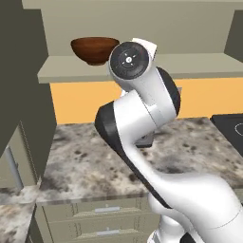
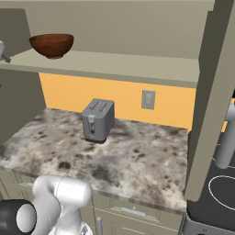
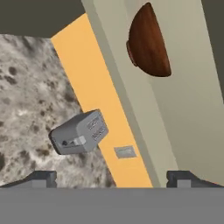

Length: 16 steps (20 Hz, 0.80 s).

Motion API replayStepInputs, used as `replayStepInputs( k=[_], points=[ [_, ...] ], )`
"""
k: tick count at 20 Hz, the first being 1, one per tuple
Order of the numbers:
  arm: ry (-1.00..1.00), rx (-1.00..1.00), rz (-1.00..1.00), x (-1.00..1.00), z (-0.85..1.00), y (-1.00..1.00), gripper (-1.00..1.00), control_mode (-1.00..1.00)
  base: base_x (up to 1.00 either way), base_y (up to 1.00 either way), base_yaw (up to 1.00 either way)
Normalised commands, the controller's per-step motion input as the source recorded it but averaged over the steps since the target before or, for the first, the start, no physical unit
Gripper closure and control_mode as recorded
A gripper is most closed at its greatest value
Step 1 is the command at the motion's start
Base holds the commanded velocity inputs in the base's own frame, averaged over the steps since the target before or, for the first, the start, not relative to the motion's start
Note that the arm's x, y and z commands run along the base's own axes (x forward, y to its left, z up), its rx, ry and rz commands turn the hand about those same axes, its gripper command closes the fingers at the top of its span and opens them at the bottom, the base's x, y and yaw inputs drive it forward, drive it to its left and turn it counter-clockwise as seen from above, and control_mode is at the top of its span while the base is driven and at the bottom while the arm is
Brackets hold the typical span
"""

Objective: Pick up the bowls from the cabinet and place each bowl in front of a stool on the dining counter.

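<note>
Bowl: a dark reddish-brown bowl stands upright on the cabinet shelf, near the shelf's left end and about midway between its front and back edges.
Cabinet: olive-beige, with the long shelf board running above an orange back wall.
Tool: released, its two dark fingertips spread wide with nothing between them; in the hand view it faces the shelf and the bowl, well apart from both.
Worktop: speckled stone, below the shelf.
Toaster: grey, standing on the worktop near its back edge, just before the orange wall.
Wall socket: on the orange wall, right of the toaster.
Stove: dark, at the worktop's right end.
</note>
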Motion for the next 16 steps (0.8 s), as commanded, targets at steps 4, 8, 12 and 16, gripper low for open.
replayStepInputs(
  k=[4, 8, 12, 16],
  points=[
    [0.01, -0.27, 0.00, 0.26, 0.28, 0.54, -1.00, -1.00, 0.00, 0.00, 0.00],
    [0.00, -0.12, 0.00, 0.30, 0.23, 0.26, -1.00, -1.00, 0.00, 0.00, 0.00],
    [0.00, 0.00, 0.00, 0.37, 0.00, -0.06, -1.00, -1.00, 0.00, 0.00, 0.00],
    [0.00, 0.00, 0.00, 0.57, 0.00, -0.01, -1.00, -1.00, 0.00, 0.00, 0.00]
  ],
)
